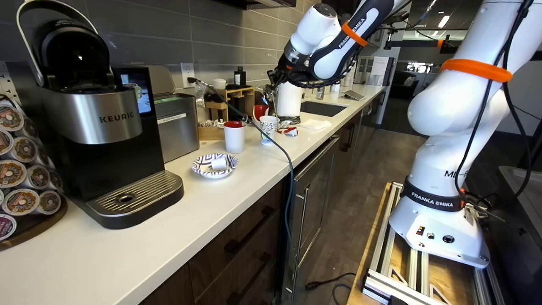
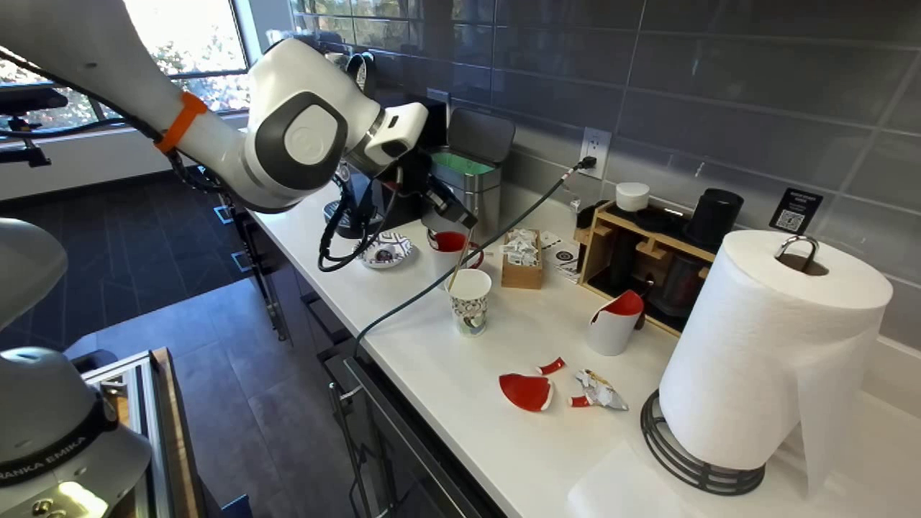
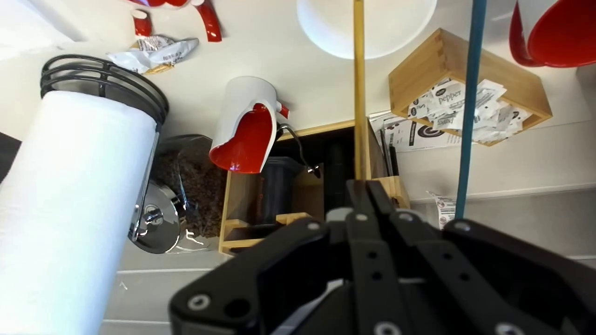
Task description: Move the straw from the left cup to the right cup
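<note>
My gripper (image 3: 365,186) is shut on the top of a thin tan straw (image 3: 359,93). In both exterior views the gripper (image 2: 471,218) (image 1: 271,87) is above the counter and the straw (image 2: 456,275) hangs slightly tilted below it. A patterned white paper cup (image 2: 470,313) (image 1: 268,132) stands upright below. The straw's lower end overlaps the paper cup's mouth near its rim; I cannot tell how deep it is. In the wrist view the paper cup (image 3: 396,28) is partly cut off. A white mug with red inside (image 1: 234,140) (image 2: 447,252) (image 3: 565,37) stands beside the paper cup.
A teal cable (image 2: 410,298) crosses in front of the cups. A broken mug (image 2: 610,334), red shards (image 2: 527,392) and a torn wrapper (image 2: 603,392) lie near a paper towel roll (image 2: 770,360). A packet box (image 2: 522,273), wooden rack (image 2: 647,259) and patterned bowl (image 1: 201,166) are nearby.
</note>
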Available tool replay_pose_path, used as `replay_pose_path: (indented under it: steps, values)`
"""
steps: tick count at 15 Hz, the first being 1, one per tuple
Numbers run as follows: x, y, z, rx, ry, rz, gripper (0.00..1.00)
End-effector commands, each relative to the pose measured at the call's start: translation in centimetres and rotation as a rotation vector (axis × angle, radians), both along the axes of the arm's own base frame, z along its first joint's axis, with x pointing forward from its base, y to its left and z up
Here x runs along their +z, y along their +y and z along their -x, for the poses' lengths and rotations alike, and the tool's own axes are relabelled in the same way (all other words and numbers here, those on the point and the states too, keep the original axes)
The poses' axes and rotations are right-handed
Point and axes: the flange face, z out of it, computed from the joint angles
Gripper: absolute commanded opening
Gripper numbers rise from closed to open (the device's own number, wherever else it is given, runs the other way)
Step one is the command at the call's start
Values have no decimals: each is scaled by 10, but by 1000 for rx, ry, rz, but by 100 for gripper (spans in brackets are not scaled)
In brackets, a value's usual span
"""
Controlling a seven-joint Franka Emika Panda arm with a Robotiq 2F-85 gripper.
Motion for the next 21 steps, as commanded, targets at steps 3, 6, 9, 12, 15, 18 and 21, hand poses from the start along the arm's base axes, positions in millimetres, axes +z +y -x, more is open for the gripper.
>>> replay_pose_path:
  steps: [3, 6, 9, 12, 15, 18, 21]
  values:
    - [-1, 12, -12, 15, -28, -10, 1]
    - [6, 23, -16, 35, -49, -6, 1]
    - [8, 25, -20, 38, -47, 14, 1]
    - [8, 19, -19, 22, -37, 50, 1]
    - [0, 13, -19, 15, -27, 61, 1]
    - [-11, 14, -20, 17, -12, 53, 1]
    - [-21, 17, -22, 20, -1, 44, 29]
